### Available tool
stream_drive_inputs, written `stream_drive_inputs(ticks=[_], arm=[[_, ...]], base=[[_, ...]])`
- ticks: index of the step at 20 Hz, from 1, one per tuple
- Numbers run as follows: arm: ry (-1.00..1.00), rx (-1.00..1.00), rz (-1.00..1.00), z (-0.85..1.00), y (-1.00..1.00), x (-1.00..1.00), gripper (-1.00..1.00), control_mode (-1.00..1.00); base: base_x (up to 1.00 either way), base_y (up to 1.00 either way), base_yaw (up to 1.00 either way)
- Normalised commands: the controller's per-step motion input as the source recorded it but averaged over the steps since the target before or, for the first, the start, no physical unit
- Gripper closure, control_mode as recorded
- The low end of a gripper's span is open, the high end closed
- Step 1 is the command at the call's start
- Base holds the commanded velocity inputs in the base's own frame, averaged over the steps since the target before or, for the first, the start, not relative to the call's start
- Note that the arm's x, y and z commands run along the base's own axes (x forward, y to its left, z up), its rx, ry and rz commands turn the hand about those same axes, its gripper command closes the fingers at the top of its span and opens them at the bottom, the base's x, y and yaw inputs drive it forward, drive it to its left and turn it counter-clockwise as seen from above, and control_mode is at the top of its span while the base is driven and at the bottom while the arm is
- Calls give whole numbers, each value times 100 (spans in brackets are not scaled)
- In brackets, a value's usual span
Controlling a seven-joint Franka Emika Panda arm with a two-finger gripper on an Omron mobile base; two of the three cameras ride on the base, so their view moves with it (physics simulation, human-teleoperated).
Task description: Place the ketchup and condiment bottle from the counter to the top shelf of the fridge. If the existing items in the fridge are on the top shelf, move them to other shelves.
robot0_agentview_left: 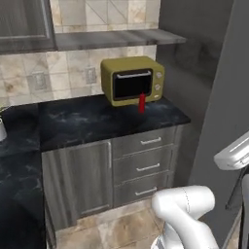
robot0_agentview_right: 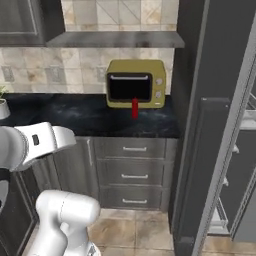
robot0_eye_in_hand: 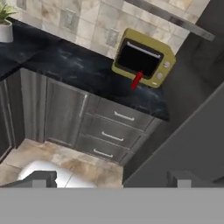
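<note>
Black counter (robot0_agentview_left: pixel 87 124) carries a yellow microwave (robot0_agentview_left: pixel 132 80) behind the red ketchup (robot0_agentview_left: pixel 142 103); fingers (robot0_eye_in_hand: pixel 113 178) spread apart, empty.

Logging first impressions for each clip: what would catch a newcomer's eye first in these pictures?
The olive-yellow microwave stands out, sitting on the black marbled counter against the tiled wall. Right in front of its dark door stands a slim red bottle, upright on the counter. Below it are three grey drawers, with the tall dark fridge to the right.
</note>
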Motion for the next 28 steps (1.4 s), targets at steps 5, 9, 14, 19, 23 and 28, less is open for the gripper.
stream_drive_inputs(ticks=[5, 9, 14, 19, 23, 28], arm=[[0, 0, 0, 0, 0, 0, -100, 100], [0, 0, 0, 0, 0, 0, -100, 100], [0, 0, 0, 0, 0, 0, -100, 100], [0, 0, 0, 0, 0, 0, -100, 100], [0, 0, 0, 0, 0, 0, -100, 100], [0, 0, 0, 0, 0, 0, -100, 100]], base=[[100, -2, 2], [96, -61, 14], [46, -57, 20], [5, -29, 3], [0, -20, 0], [-22, -9, 0]])
